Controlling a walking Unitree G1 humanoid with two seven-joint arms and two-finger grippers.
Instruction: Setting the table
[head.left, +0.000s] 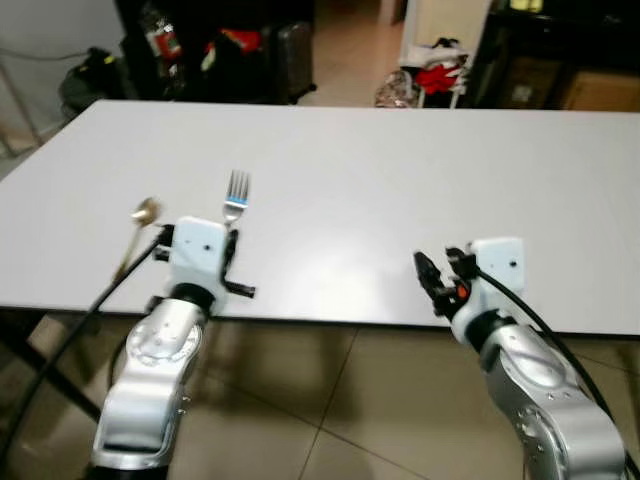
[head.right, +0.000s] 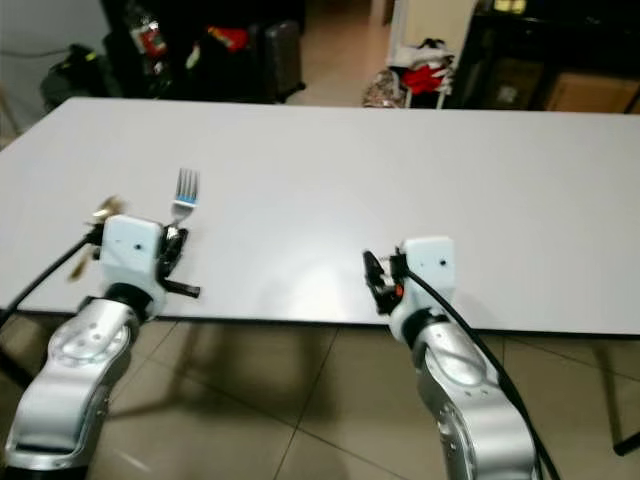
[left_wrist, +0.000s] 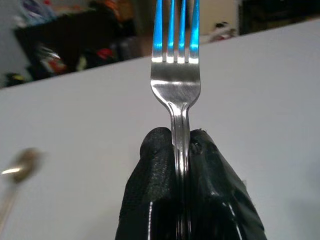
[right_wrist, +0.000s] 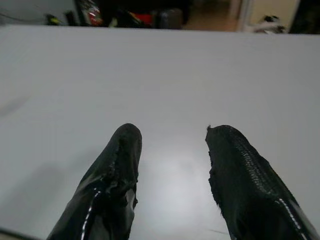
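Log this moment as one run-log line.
left gripper: shut on fork | right gripper: open over table | spoon: on table, left of fork

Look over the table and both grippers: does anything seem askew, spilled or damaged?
Nothing stands out. The left gripper holds the fork straight by its handle, the spoon lies on the white table beside it, and the right gripper hangs open over bare tabletop.
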